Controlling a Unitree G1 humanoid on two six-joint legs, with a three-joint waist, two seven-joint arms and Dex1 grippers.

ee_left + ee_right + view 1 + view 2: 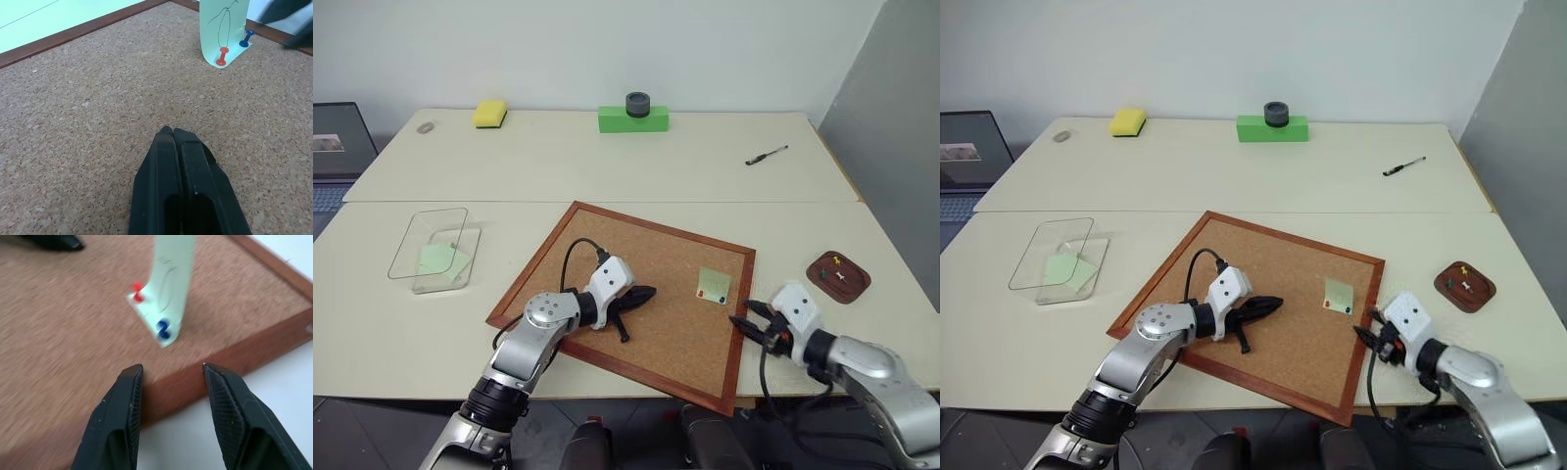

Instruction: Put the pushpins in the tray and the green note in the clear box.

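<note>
A: How much is done?

B: Partly. The small dark reddish-brown tray (838,277), near the table's right edge, already holds a yellow-headed pushpin (839,260). The transparent shallow plastic box (435,250), toward the table's left edge, has a pale green slip (444,259) lying in it.

A: And what's left?

B: A pale green square note (713,285) sits by the right edge of the wood-framed cork board (636,294), pinned at its lower end by a red-headed pushpin (222,55) and a blue-headed pushpin (246,39). Both pins belong in the tray, the note in the box.

A: The grippers?

B: The left gripper (168,131) rests mid-board, fingers pressed together, empty. The right gripper (168,369) hovers at the board's right frame, just short of the note, fingers apart, holding nothing.
</note>
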